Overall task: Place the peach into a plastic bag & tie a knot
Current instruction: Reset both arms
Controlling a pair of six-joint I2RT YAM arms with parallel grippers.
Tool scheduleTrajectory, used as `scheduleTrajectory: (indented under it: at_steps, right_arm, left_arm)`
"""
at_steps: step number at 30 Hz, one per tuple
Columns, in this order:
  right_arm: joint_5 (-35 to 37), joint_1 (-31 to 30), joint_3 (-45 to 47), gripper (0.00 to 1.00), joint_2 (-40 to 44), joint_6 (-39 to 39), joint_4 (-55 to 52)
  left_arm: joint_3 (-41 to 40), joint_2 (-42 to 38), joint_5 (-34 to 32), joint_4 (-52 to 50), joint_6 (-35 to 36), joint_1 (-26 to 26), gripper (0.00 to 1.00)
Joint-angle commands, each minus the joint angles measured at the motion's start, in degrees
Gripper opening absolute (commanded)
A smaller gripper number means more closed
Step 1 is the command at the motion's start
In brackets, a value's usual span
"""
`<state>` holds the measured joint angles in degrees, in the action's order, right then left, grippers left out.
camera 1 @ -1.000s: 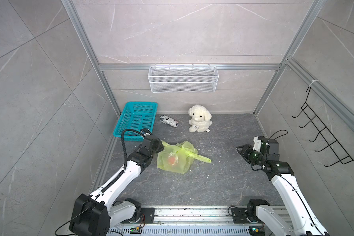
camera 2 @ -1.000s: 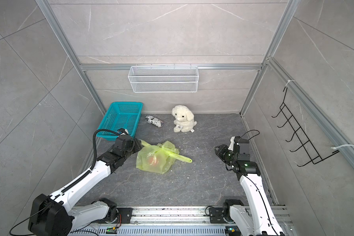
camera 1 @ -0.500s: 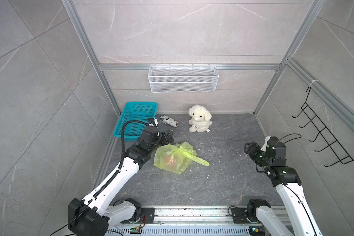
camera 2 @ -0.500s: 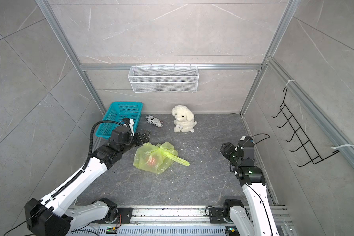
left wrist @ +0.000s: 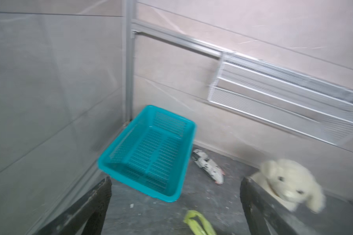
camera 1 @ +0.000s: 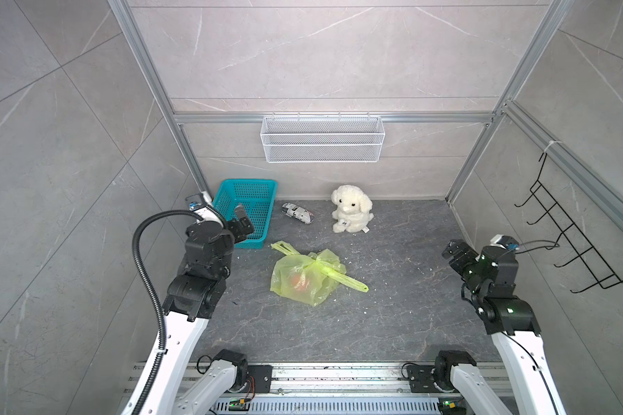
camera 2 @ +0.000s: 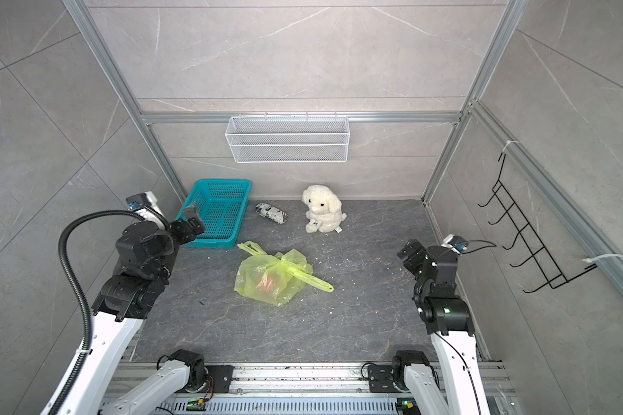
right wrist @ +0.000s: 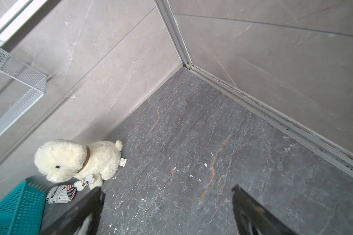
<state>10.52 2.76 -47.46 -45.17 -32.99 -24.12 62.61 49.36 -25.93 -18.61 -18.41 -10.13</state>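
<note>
left gripper (camera 1: 243, 222) & right gripper (camera 1: 454, 251) have let go & backed off, jaws wide open, leaving thin translucent yellow-green plastic bag (camera 1: 321, 287) mid-floor w/ orange peach (camera 1: 297, 282) inside & bunched handle-strip knot (camera 1: 312, 265) tied: task prob done.

My left gripper (camera 1: 244, 219) has let go of the bag's (camera 1: 304, 278) handle strip (camera 1: 283, 248) and now hangs up by the basket (camera 1: 252, 181), at the bag's 10 o'clock, jaws wide. My right gripper (camera 1: 453, 249) has spread its jaws too and has drawn back at 3 o'clock.
</note>
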Motion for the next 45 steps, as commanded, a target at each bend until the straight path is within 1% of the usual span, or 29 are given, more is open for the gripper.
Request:
scheduleTrajectory:
  at_steps: [1,3,4,5,7,9,11,14,16,18,19,20,21,24,28,30,31,32,33,34,35,36,38,40,41,42,43,44,45]
  right_arm:
    - [-7.64,-0.05,6.77,1.00,-5.78,7.80,17.28]
    - [-7.88,-0.13,9.82,1.00,-9.28,9.64,23.94]
    - [-7.90,-0.13,10.99,1.00,-11.22,11.96,26.51]
    - [-8.14,-0.30,11.64,1.00,-12.99,15.31,28.20]
    - [-7.01,-0.74,13.10,1.00,-15.71,19.18,30.75]
    - [-6.44,-1.01,15.25,1.00,-17.48,20.43,34.51]
    - [-5.77,-1.50,17.60,1.00,-18.90,21.52,38.80]
    - [-2.16,-2.97,20.22,1.00,-21.58,24.04,43.58]
    - [-0.18,-4.12,22.06,1.00,-24.57,24.75,48.00]
    - [0.20,-5.08,24.33,1.00,-28.34,25.18,54.87]
    - [0.37,-5.92,25.75,1.00,-30.54,25.72,60.11]
    - [1.00,-6.97,25.50,1.00,-31.85,26.91,61.71]
    - [1.26,-7.67,24.55,1.00,-31.85,28.22,59.53]
    - [0.90,-9.13,24.61,1.00,-35.12,31.42,64.55]
    - [3.12,-9.49,26.00,1.00,-39.04,31.08,71.35]
    - [2.78,-9.53,27.43,1.00,-39.72,31.14,74.48]
    - [2.20,-9.55,28.37,1.00,-40.21,31.30,76.22]
    - [2.14,-9.58,30.69,1.00,-42.37,31.68,84.28]
    - [2.13,-9.53,32.74,1.00,-43.60,32.05,89.53]
    - [1.98,-9.54,34.08,1.00,-42.01,31.82,89.05]
    - [1.78,-9.58,35.32,1.00,-41.59,31.84,90.55]
    - [1.38,-9.53,36.95,1.00,-42.65,32.17,94.88]
    - [1.32,-9.55,40.40,1.00,-46.14,32.20,106.44]
    - [-0.23,-9.63,40.73,1.00,-44.89,32.80,104.87]
    - [0.63,-9.77,40.71,1.00,-45.95,32.65,106.42]
    - [0.83,-9.73,40.13,1.00,-45.80,32.58,105.64]
    - [1.12,-9.72,39.86,1.00,-45.87,32.57,105.30]
    - [1.46,-9.77,39.13,1.00,-45.66,32.48,103.69]
    - [1.52,-9.72,37.55,1.00,-44.64,32.36,99.13]
  left_arm:
    - [-7.95,-0.51,4.37,6.04,-2.89,7.38,1.00]
    - [-11.81,1.09,5.69,7.56,-4.38,11.71,1.00]
    - [-14.21,2.29,6.85,9.51,-3.43,13.95,1.00]
    - [-16.85,3.64,6.61,11.74,-3.27,15.37,0.99]
    - [-21.59,5.30,3.56,17.29,-2.07,16.10,0.99]
    - [-26.74,7.09,2.68,24.18,1.71,16.12,0.99]
    - [-29.83,8.95,3.19,28.57,3.11,16.84,0.99]
    - [-31.03,12.51,6.98,32.26,7.38,16.90,0.99]
    - [-31.74,15.43,7.26,33.97,8.22,16.95,0.99]
    - [-32.60,18.54,7.38,36.09,9.04,16.91,0.99]
    - [-32.97,20.11,8.02,37.09,9.34,16.92,0.99]
    - [-33.11,21.50,9.03,37.45,9.28,16.92,0.99]
    - [-33.23,22.84,10.11,38.12,9.32,16.90,0.99]
    - [-34.29,26.55,12.37,41.37,9.14,16.98,0.99]
    - [-36.01,29.21,13.52,47.69,9.78,16.95,1.00]
    - [-38.59,29.96,16.13,54.96,10.82,16.90,1.00]
    - [-38.93,30.59,16.02,55.82,10.69,16.81,1.00]
    - [-39.26,31.00,16.03,57.24,10.61,16.85,1.00]
    - [-39.21,30.64,16.64,56.30,10.81,16.81,1.00]
    - [-40.01,30.62,17.24,57.94,11.23,16.78,1.00]
    - [-41.39,30.53,17.48,60.26,12.15,16.08,1.00]
    - [-42.62,30.92,16.62,63.07,13.34,14.78,1.00]
    - [-45.84,33.38,15.87,71.45,15.12,13.08,1.00]
    - [-45.96,34.81,17.24,72.82,16.62,12.18,1.00]
    - [-45.70,35.72,17.03,73.50,18.00,11.13,1.00]
    - [-45.15,37.06,15.21,74.28,19.79,9.55,1.00]
    - [-44.35,37.26,14.92,72.87,19.99,8.87,1.00]
    - [-43.58,36.64,15.40,70.19,19.58,9.14,1.00]
    - [-43.34,36.88,15.80,70.41,19.47,9.50,1.00]
